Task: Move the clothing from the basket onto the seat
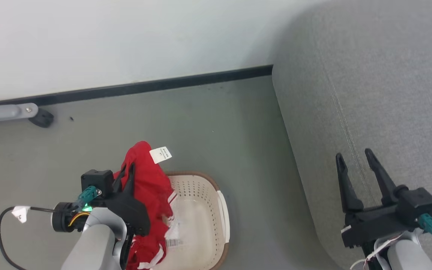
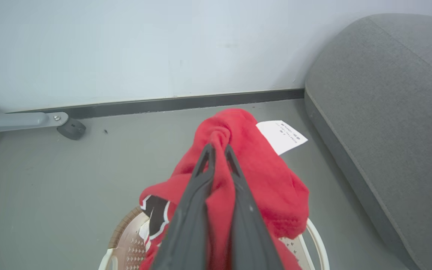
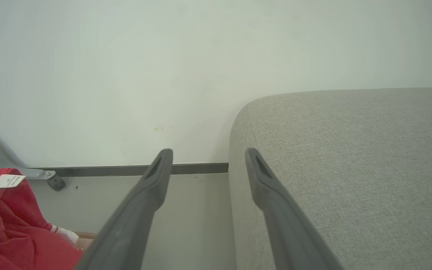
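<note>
Clothing of red fabric with white trim stripes and a white label tag is pinched in the left gripper. Its long dark fingers are pressed together on a bunched fold near their tips, and the cloth drapes down both sides of them over the cream-white perforated plastic basket with a brown rim just beneath, where its lower end seems to reach inside, though the arm hides that part. Well to that gripper's right lies the large grey upholstered seat cushion, and the right gripper hovers over its left part with fingers spread wide.
</note>
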Tool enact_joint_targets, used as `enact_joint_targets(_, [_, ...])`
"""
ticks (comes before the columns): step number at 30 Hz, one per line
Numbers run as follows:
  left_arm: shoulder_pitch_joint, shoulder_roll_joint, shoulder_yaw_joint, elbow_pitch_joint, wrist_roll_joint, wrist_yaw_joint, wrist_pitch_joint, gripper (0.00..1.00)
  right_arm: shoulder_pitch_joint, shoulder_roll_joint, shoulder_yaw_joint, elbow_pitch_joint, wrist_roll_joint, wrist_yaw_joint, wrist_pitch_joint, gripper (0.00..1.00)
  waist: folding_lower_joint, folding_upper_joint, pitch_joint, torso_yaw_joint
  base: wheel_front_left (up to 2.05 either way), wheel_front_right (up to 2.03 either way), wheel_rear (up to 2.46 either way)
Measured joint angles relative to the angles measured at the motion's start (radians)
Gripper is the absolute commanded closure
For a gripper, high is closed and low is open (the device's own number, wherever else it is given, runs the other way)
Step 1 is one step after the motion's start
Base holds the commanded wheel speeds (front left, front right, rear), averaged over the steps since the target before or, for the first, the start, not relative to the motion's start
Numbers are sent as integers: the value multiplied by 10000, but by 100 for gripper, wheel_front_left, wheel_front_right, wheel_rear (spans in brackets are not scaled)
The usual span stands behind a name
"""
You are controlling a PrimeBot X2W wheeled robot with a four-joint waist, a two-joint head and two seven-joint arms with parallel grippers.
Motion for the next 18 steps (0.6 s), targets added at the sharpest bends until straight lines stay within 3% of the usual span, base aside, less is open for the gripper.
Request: enact_joint_targets(18, [2012, 10, -652, -3722, -130, -94, 0, 100, 1307, 280, 443, 267, -69, 27, 2, 0, 0, -1, -1937, 612, 0, 0, 0])
